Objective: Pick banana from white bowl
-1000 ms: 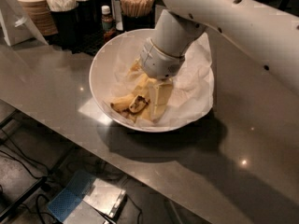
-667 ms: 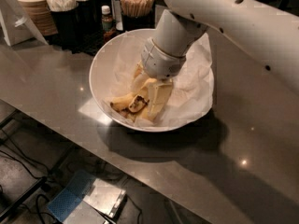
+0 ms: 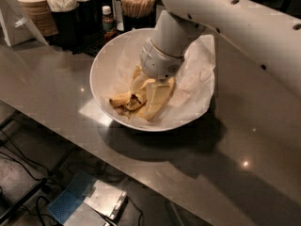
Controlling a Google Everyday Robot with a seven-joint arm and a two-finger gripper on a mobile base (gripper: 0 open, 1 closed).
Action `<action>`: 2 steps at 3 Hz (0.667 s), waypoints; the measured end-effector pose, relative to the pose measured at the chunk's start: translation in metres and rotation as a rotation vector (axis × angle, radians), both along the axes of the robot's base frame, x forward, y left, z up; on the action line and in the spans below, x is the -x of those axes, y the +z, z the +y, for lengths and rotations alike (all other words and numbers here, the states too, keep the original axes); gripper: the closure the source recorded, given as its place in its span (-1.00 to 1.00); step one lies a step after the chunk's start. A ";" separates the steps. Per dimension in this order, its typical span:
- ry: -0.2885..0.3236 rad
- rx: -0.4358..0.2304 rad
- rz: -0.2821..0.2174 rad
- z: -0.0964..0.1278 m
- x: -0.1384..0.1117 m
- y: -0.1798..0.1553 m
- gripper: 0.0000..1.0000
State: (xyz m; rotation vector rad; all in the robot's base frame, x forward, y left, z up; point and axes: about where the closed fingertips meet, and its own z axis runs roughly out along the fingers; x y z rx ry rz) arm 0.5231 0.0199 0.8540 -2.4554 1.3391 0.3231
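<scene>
Dark glossy grey worktop (image 3: 51, 86) carries the wide, shallow white bowl (image 3: 104, 60), lined with crumpled white paper (image 3: 197, 74). Inside lies the brown-spotted yellow banana (image 3: 123, 101), not yet lifted. The robot's tool (image 3: 150, 100) sits low against it, barely moved in the last second. I cannot tell its grip; probably mid-grasp.

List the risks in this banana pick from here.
The pincer is down inside the white bowl, at the banana.
1. Crumpled paper lies under the banana; it may get caught and lifted too.
2. The banana looks dark and soft at one end; it might squash or slip.
3. A push could slide the bowl on the smooth counter.
</scene>
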 end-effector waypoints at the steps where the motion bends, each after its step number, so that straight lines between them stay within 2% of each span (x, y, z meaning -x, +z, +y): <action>1: 0.001 0.041 -0.001 0.002 0.001 0.005 0.72; 2: -0.034 0.149 -0.006 0.003 0.006 0.027 1.00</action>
